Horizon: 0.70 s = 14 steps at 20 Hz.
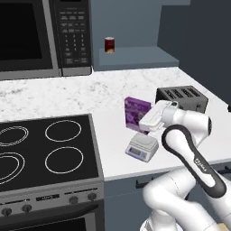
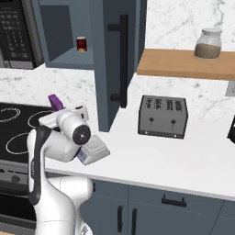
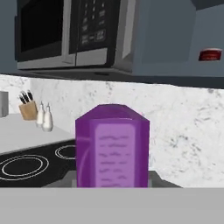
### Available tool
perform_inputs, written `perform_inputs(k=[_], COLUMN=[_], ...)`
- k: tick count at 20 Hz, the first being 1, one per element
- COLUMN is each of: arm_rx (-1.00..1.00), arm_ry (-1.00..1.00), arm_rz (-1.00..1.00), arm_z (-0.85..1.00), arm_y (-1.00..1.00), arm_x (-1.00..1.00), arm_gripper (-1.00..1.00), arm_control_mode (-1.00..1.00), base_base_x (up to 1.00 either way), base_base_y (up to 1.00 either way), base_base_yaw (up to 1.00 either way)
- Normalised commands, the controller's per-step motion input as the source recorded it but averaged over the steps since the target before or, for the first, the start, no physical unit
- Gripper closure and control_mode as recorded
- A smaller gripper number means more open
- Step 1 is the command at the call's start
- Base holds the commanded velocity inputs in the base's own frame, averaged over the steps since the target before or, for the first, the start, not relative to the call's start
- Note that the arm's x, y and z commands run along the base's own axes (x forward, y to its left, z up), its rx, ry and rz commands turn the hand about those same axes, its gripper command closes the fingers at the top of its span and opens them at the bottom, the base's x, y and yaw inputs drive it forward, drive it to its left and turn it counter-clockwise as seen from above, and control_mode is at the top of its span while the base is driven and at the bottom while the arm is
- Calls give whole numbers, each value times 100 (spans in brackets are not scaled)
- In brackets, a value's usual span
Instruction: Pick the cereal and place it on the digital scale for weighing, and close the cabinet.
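A: We have a white marbled counter [image 1: 90, 92] in front of us, with a black stovetop [image 1: 43, 151] at its left end and a microwave [image 1: 43, 36] on the wall above.

B: The cereal [image 1: 136, 112] is held up in the gripper above that counter, just behind the digital scale [image 1: 142, 147] and close to it; we cannot tell whether the two touch. In the hand view the purple box [image 3: 112, 148] sits dead centre, very near the camera.

A: The hand [image 1: 155, 116] is right at the box, with the gripper's fingers closed on it.

B: The cabinet [image 2: 117, 55] hangs open, its door with the black bar handle [image 2: 123, 59] swung out toward us, and a dark red can [image 2: 81, 44] sits on its shelf.

A: To the right we see the black toaster [image 2: 163, 116] and, on a wooden shelf [image 2: 183, 64], a glass jar [image 2: 208, 44].
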Motion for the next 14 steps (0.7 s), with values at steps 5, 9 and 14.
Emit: perform_inputs(k=[5, 9, 14], arm_rx=[-2, 11, 32], arm_ry=[8, 3, 0], arm_rz=[6, 19, 23], arm_z=[-52, -5, -37], arm_y=[26, -3, -3], arm_x=[24, 19, 17], arm_gripper=[100, 100, 100], arm_control_mode=[-100, -100, -100], base_base_x=[0, 0, 0], base_base_y=[0, 0, 0], base_base_yaw=[0, 0, 0])
